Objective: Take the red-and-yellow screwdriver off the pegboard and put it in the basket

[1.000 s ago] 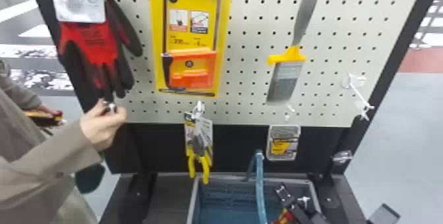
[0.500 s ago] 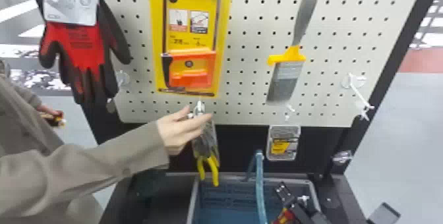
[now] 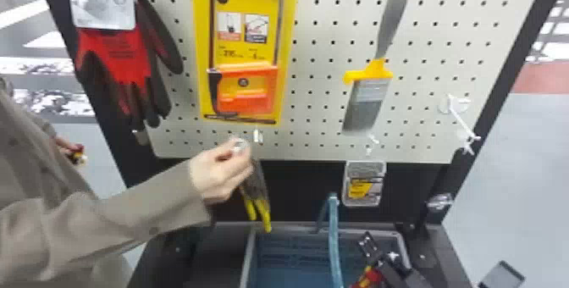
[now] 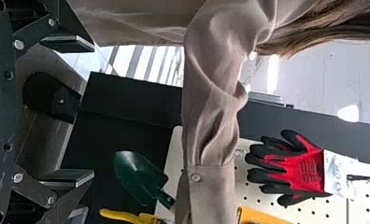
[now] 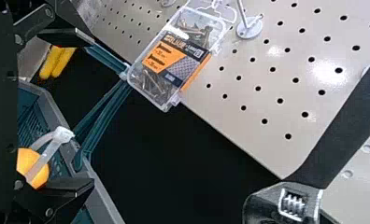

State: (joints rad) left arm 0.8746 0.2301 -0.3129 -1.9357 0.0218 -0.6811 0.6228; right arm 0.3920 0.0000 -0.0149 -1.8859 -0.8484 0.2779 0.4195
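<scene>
Well, taking it from the left, the left gripper (image 4: 93,110) waits with its fingers spread and nothing between them. Next comes the basket (image 3: 249,255), its blue handle (image 3: 334,240) standing up beside the work. The red-and-yellow screwdriver (image 3: 367,277) is off the pegboard (image 3: 321,96), down at the basket by the right gripper (image 5: 92,112), whose fingers are wide apart. This looks like the letting-go: best to be sure the tool rests inside the rim, then back out slowly, keeping clear of that handle and letting the white tie (image 5: 61,134) slip off rather than snag

As for what is hard to make out, the head view's bottom edge cuts the screwdriver off, and dark gripper parts cover some of its rounded end; I cannot tell whether it touches the basket floor or still leans on the gripper
</scene>
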